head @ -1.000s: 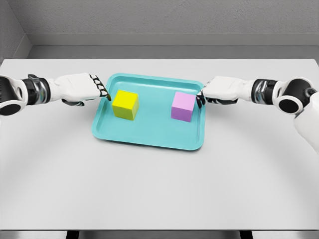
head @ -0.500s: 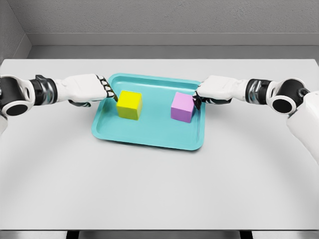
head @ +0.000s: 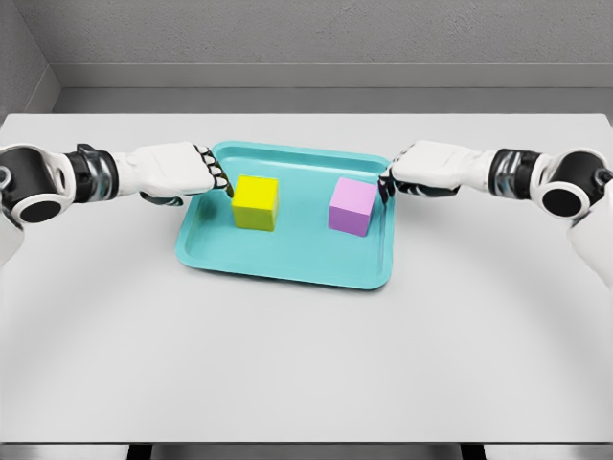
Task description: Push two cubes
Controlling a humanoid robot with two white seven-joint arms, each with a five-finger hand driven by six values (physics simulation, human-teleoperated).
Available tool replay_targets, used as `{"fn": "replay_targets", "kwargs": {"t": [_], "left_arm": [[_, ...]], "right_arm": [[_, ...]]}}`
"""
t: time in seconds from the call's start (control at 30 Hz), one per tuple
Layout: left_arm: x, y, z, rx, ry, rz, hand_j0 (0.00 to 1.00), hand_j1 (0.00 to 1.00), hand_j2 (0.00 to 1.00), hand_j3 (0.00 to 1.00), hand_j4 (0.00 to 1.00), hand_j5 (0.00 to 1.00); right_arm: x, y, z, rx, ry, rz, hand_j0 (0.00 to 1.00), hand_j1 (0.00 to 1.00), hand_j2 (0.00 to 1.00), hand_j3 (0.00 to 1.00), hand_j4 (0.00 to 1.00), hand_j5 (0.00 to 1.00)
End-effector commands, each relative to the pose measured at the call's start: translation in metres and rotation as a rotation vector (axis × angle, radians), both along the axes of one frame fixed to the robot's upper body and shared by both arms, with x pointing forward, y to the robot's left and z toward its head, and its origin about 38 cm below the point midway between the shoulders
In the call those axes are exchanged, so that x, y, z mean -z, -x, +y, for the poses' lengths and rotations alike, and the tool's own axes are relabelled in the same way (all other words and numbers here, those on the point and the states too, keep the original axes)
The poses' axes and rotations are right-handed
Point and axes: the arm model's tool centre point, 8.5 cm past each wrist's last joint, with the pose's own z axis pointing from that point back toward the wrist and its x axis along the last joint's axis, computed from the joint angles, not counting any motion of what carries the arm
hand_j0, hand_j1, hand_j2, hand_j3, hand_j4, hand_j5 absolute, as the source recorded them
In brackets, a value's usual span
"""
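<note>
A yellow cube (head: pixel 256 202) sits in the left half of a teal tray (head: pixel 287 254), and a pink cube (head: pixel 352 205) sits in the right half. My left hand (head: pixel 213 178) is curled into a fist, its knuckles against the yellow cube's left face. Over the tray's right rim my right hand (head: pixel 391 181) is also curled, a small gap away from the pink cube's right face. Neither hand holds anything.
The tray lies in the middle of a light grey table (head: pixel 306 364). A grey wall (head: pixel 316 38) rises behind the table's far edge.
My left hand has pushed the yellow cube to the right, farther into the tray. My right hand moved in toward the pink cube, then drew back slightly right; the pink cube has barely shifted.
</note>
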Motion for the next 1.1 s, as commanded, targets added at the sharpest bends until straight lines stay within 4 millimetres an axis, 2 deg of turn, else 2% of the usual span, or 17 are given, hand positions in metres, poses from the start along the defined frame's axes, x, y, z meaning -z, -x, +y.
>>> {"fn": "replay_targets", "kwargs": {"t": [0.0, 0.13, 0.2, 0.33, 0.6, 0.77, 0.97, 1.07], "left_arm": [[0.000, 0.000, -0.001, 0.001, 0.004, 0.001, 0.80, 0.80, 0.80, 0.80, 0.80, 0.80], [-0.001, 0.000, -0.001, 0.000, 0.005, 0.000, 0.80, 0.80, 0.80, 0.80, 0.80, 0.80], [-0.001, 0.000, -0.001, 0.000, 0.005, 0.000, 0.80, 0.80, 0.80, 0.80, 0.80, 0.80], [-0.002, -0.001, -0.001, 0.001, 0.006, -0.003, 0.80, 0.80, 0.80, 0.80, 0.80, 0.80], [-0.001, -0.001, -0.005, 0.004, 0.014, -0.001, 0.80, 0.80, 0.80, 0.80, 0.80, 0.80], [0.000, 0.000, -0.002, -0.001, 0.016, 0.002, 0.80, 0.80, 0.80, 0.80, 0.80, 0.80], [-0.002, 0.001, -0.001, 0.003, 0.010, -0.004, 0.79, 0.79, 0.79, 0.79, 0.79, 0.79], [-0.002, 0.002, -0.001, 0.003, 0.007, -0.003, 0.77, 0.77, 0.77, 0.77, 0.77, 0.77]], "right_arm": [[-0.003, -0.001, 0.000, 0.005, -0.038, 0.003, 0.48, 0.48, 0.48, 0.48, 0.48, 0.48], [-0.001, 0.000, -0.003, 0.011, -0.048, 0.012, 0.48, 0.48, 0.48, 0.48, 0.48, 0.48], [-0.009, 0.000, -0.014, 0.030, -0.097, 0.013, 0.48, 0.48, 0.48, 0.48, 0.48, 0.48], [-0.006, 0.000, -0.027, 0.065, -0.108, 0.021, 0.48, 0.48, 0.48, 0.48, 0.48, 0.48], [0.009, 0.002, -0.023, 0.065, -0.109, 0.051, 0.48, 0.48, 0.48, 0.48, 0.48, 0.48], [0.018, 0.004, -0.005, 0.035, -0.111, 0.068, 0.47, 0.47, 0.47, 0.47, 0.47, 0.47], [0.030, 0.006, 0.004, 0.022, -0.104, 0.096, 0.46, 0.46, 0.46, 0.46, 0.46, 0.46], [0.029, 0.006, 0.014, 0.006, -0.119, 0.096, 0.46, 0.46, 0.46, 0.46, 0.46, 0.46]]}}
